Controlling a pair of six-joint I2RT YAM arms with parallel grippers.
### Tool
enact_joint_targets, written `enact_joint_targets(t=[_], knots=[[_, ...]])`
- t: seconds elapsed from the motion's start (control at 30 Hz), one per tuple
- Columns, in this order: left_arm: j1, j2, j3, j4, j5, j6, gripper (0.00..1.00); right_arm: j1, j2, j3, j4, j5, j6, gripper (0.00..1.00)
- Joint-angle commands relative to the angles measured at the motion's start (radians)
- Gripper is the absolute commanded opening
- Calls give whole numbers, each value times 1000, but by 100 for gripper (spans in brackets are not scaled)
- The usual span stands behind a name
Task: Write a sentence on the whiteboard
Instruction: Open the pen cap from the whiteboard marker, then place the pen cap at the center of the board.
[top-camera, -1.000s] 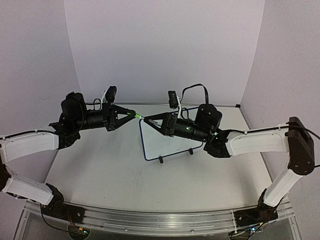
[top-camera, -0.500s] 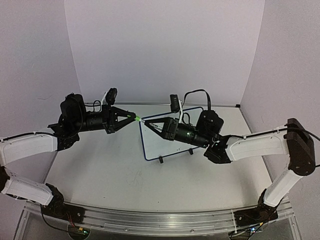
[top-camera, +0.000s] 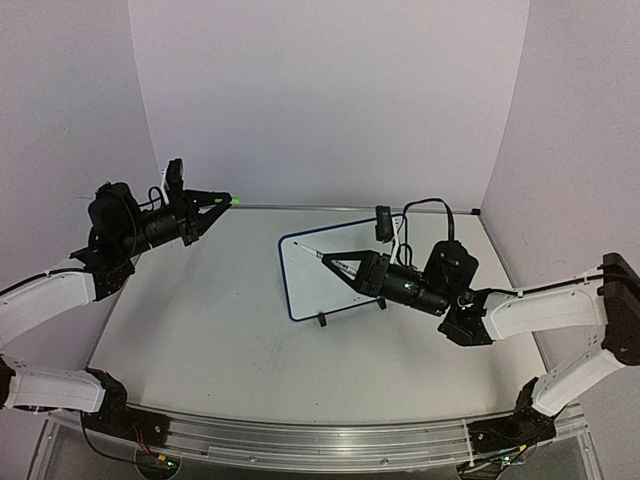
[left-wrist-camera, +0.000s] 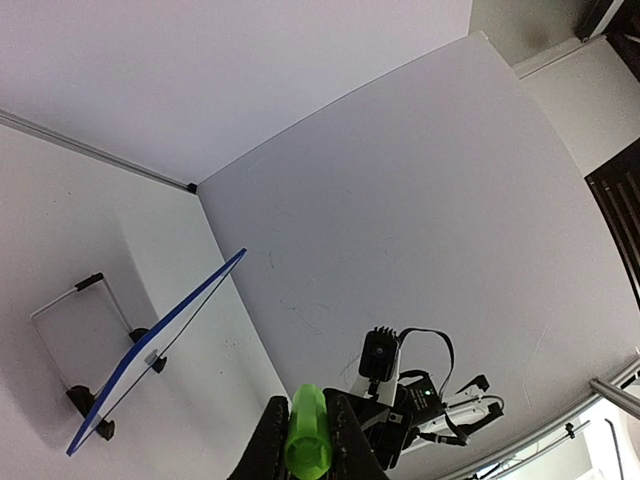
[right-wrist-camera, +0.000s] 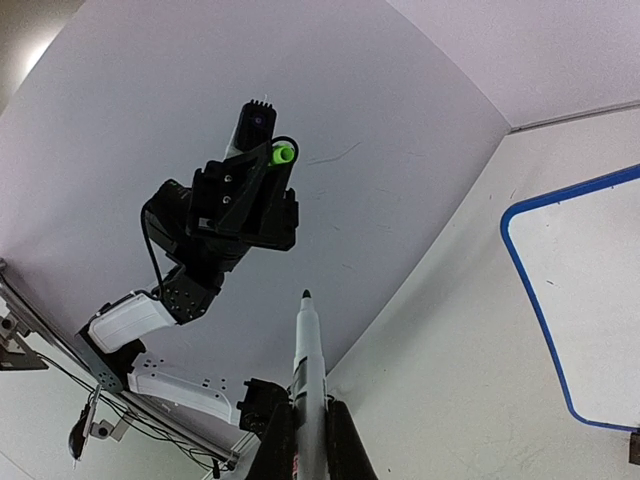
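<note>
Green cap (top-camera: 232, 200) pinched in my closed left claw (top-camera: 223, 201), held high over the desk (top-camera: 200, 330) at far left; my right claw (top-camera: 330, 261) is clamped on the uncapped marker (top-camera: 310, 251), tip near the whiteboard (top-camera: 312, 292) standing mid-desk. Board face looks blank: pen opened, all writing left to do

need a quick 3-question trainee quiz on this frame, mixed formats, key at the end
1. True or false: the left gripper is shut on a green cap.
2. Which holds the marker? A: left gripper. B: right gripper.
3. Fill in: the whiteboard has a frame coloured ___.
Key: 1 true; 2 B; 3 blue.
</note>
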Motion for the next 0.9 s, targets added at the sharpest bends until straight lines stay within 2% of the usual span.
enact_joint_targets(t=[0.0,0.13,0.23,0.3,0.5,0.87], knots=[[5,6,10,-43,-18,15,0,1,-78,-3,-19,16,-47,0],[9,25,-1,-270,-64,152,0,-15,-134,9,-149,18,-110,0],[14,80,11,-531,-137,300,0,-57,-183,2,-284,17,-170,0],[13,120,-1,-596,-163,354,0,-95,-208,-8,-339,-3,-202,0],[14,292,-18,-580,-118,423,0,-192,-245,-34,-393,-88,-226,0],[14,532,19,-584,-80,438,0,-199,-226,-49,-460,-128,-273,0]])
